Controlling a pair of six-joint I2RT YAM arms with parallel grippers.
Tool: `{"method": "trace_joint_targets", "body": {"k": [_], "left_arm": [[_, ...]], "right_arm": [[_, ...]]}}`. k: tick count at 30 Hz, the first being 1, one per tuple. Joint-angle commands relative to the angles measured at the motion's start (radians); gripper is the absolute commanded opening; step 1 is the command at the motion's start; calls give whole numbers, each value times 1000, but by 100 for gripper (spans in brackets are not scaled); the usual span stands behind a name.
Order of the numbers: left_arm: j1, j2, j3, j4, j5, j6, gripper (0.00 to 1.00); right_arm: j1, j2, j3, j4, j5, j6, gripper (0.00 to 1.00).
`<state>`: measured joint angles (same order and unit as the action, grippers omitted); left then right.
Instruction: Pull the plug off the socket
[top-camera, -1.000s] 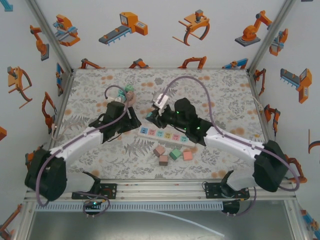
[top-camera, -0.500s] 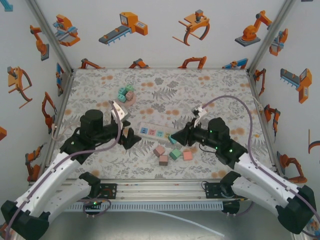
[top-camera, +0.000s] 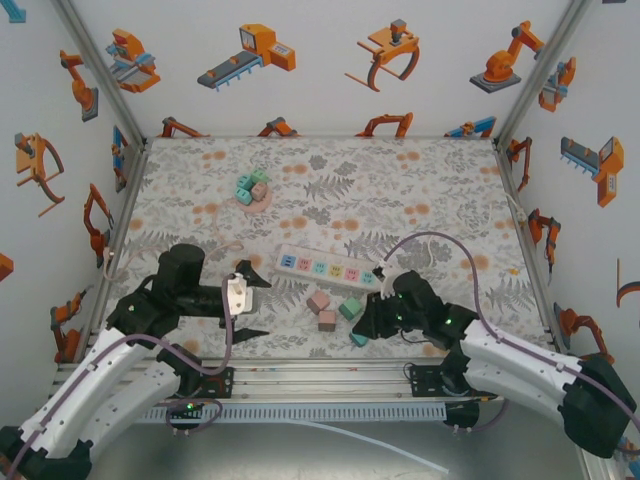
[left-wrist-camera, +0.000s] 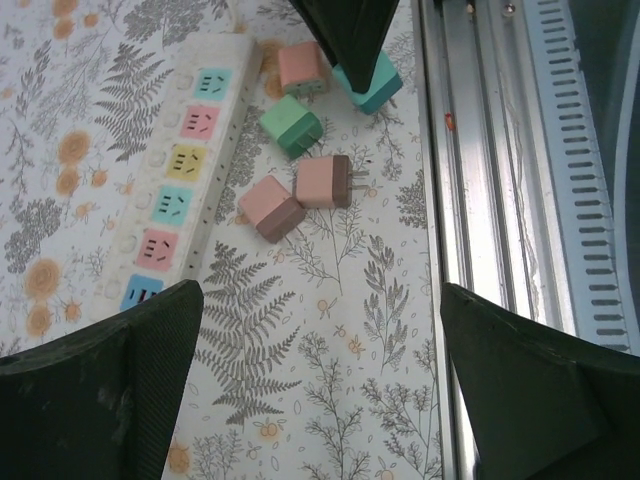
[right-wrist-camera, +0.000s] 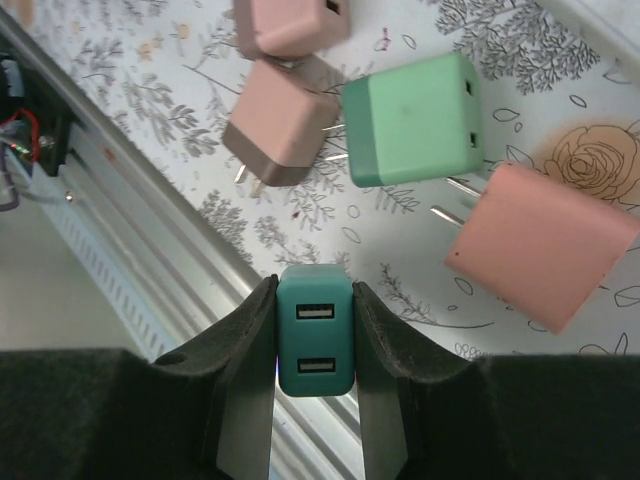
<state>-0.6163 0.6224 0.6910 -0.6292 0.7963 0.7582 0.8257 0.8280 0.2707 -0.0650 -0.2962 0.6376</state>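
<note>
The right gripper (top-camera: 358, 332) is clamping the teal plug (right-wrist-camera: 315, 335) at bottom centre, near the rail (top-camera: 320, 376) and apart from the socket (top-camera: 330, 268) lying mid-frame, while the left gripper (top-camera: 252, 307) is gaping empty, so letting go here is risking it bouncing over the table edge.

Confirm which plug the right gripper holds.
The teal plug, clamped in the right gripper; the green plug and the pink plugs lie loose on the table.
</note>
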Motion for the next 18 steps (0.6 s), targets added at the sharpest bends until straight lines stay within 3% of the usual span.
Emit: {"method": "trace_joint_targets", "body": {"k": [1,5,10,18], "left_arm": [[-12,5,-16,-40,67,84,97],[-23,17,-21,-41,61,85,97],[-30,34,-33,3,51,66,97],[-30,15,-92,226,-56,-107,97]], "right_arm": [[14,42,-29,179,98,47,12],[21,92,-69,288,140,81,24],[32,135,-53,250,164,79,43],[38,81,-35,163,218,73,51]]}}
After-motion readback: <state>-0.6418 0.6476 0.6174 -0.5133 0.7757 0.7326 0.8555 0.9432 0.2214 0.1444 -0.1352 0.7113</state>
